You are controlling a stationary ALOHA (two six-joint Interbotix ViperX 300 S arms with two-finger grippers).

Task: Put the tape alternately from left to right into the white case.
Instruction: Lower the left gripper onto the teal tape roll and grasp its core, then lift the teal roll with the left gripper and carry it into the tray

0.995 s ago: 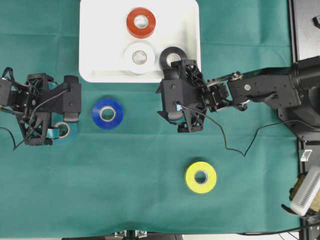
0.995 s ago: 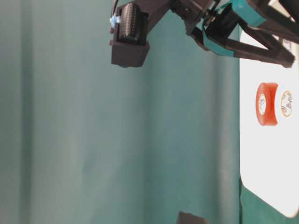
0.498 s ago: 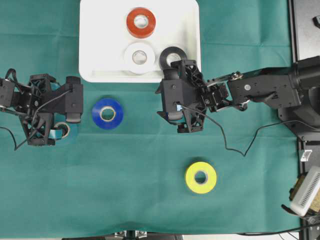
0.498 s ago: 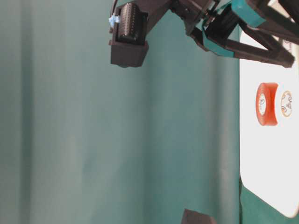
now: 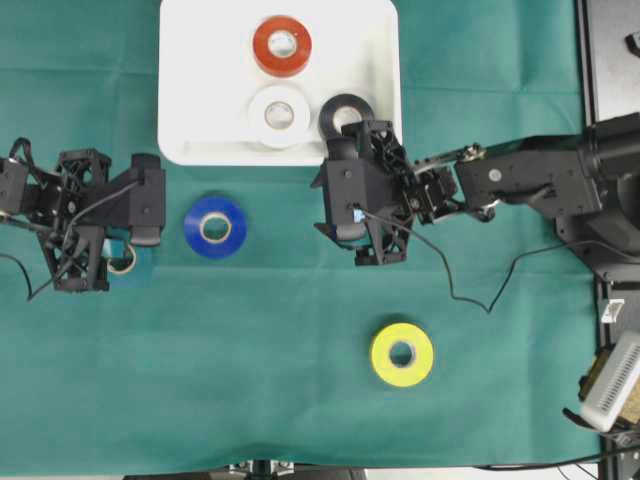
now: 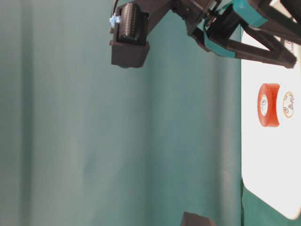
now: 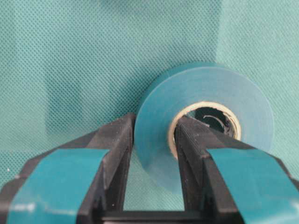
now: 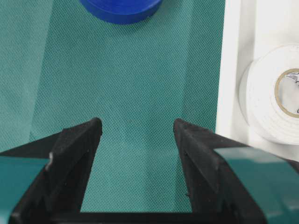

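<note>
Left tool (image 7: 152, 140): clenched on the teal tape (image 7: 205, 116), one finger outside the roll, the other inside its core.
Teal tape: flat on the green surface (image 5: 300, 380), hole upward, at far left.
Blue tape (image 5: 215, 226): flat, hole upward, just below the white case (image 5: 180, 100).
White case: long axis left-right; red tape (image 5: 281, 45), white tape (image 5: 277, 115) and black tape (image 5: 345, 108) lie flat inside.
Right tool (image 8: 138, 128): released, empty, over cloth beside the case rim.
Yellow tape (image 5: 401, 354): flat, lower right.
</note>
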